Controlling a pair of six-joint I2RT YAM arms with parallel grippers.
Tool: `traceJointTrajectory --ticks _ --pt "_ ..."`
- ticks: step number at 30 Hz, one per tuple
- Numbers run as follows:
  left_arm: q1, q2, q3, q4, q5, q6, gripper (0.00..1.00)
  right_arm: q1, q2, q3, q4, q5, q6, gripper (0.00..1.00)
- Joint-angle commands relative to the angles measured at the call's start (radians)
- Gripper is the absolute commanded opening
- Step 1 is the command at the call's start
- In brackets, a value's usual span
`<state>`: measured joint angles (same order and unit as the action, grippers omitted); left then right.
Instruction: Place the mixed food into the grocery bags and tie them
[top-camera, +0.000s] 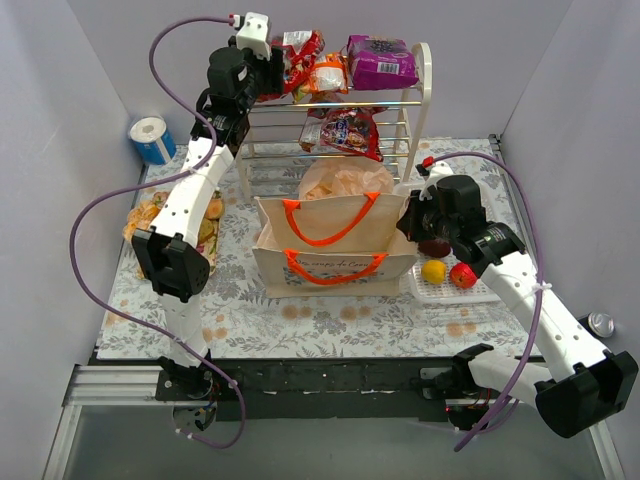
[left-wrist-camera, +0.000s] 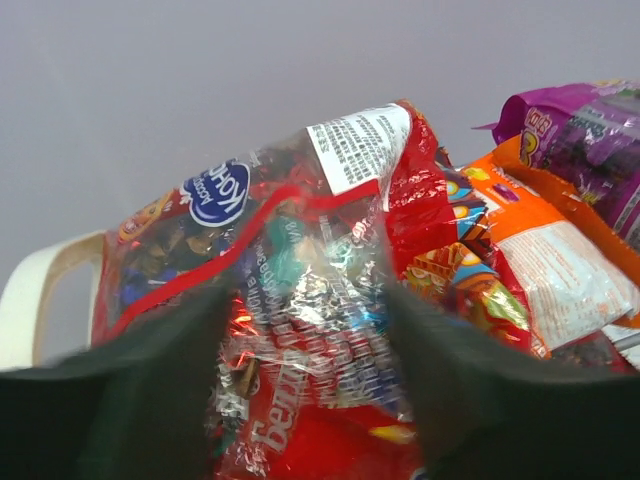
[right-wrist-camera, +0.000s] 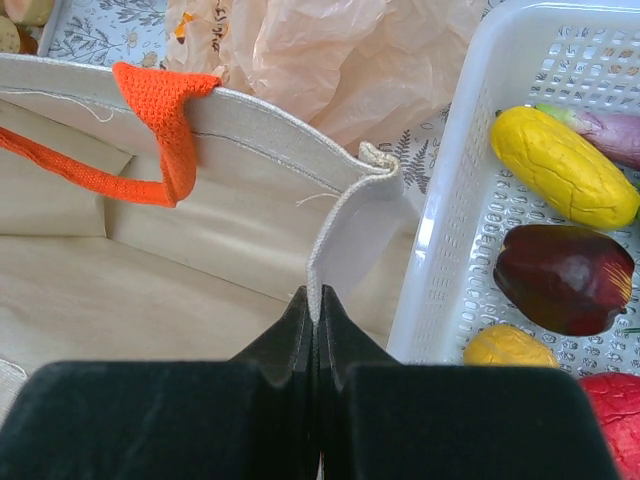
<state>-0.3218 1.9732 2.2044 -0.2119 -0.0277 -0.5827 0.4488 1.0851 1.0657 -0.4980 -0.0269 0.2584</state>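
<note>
My left gripper (top-camera: 278, 65) is at the rack's top shelf, its fingers closing from both sides on a shiny red snack packet (top-camera: 300, 50), which fills the left wrist view (left-wrist-camera: 310, 330) between the gripper's (left-wrist-camera: 310, 300) fingers. An orange packet (left-wrist-camera: 540, 250) and a purple packet (left-wrist-camera: 590, 130) lie beside it. The beige canvas tote (top-camera: 330, 240) stands open mid-table. My right gripper (top-camera: 410, 215) is shut on its right rim (right-wrist-camera: 330, 230), seen in the right wrist view (right-wrist-camera: 316, 295). The peach plastic bag (top-camera: 345, 180) lies crumpled behind the tote.
A white lattice basket (top-camera: 480, 292) right of the tote holds yellow (right-wrist-camera: 560, 165), dark purple (right-wrist-camera: 565, 278) and red (right-wrist-camera: 610, 410) fruit. The white rack (top-camera: 425, 80) carries another packet (top-camera: 345, 130) on its lower shelf. Pastries (top-camera: 150, 220) lie at the left, and a blue roll (top-camera: 152, 140) stands behind them.
</note>
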Motion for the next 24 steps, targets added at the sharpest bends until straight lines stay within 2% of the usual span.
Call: traceJointTrajectory --ticks 1,5,7,9,10,12,16,19,21,22,24 --pt "0.006 -0.043 -0.04 0.002 0.02 0.003 0.42 0.002 -0.036 0.0 0.007 -0.025 0.001 0.05" --pt "0.006 -0.065 -0.061 0.026 0.014 0.001 0.32 0.002 -0.039 0.004 0.001 -0.019 -0.002 0.05" --pt "0.006 -0.077 -0.071 0.035 0.012 0.0 0.22 0.001 -0.04 0.002 0.001 -0.021 0.001 0.05" --pt "0.006 -0.086 -0.078 0.057 0.008 -0.002 0.17 0.002 -0.04 0.002 0.003 -0.024 -0.001 0.05" --pt "0.006 -0.097 -0.081 0.066 0.003 -0.005 0.1 0.002 -0.04 0.002 0.001 -0.025 0.001 0.05" --pt "0.004 -0.105 -0.092 0.092 0.003 -0.008 0.02 0.001 -0.039 0.0 0.001 -0.025 0.001 0.05" --pt "0.004 -0.129 -0.117 0.147 0.017 -0.022 0.0 0.002 -0.039 -0.003 0.006 -0.021 -0.001 0.05" --pt "0.004 -0.168 -0.164 0.262 -0.004 -0.043 0.0 0.002 -0.034 -0.004 0.009 -0.024 0.001 0.06" --pt "0.004 -0.189 -0.186 0.301 -0.005 -0.084 0.0 0.002 -0.028 -0.001 0.009 -0.031 0.002 0.13" --pt "0.004 -0.195 -0.189 0.336 0.009 -0.094 0.0 0.002 -0.027 0.0 0.007 -0.033 0.002 0.28" --pt "0.006 -0.212 -0.199 0.371 0.012 -0.112 0.0 0.002 -0.027 0.007 0.001 -0.031 -0.001 0.47"
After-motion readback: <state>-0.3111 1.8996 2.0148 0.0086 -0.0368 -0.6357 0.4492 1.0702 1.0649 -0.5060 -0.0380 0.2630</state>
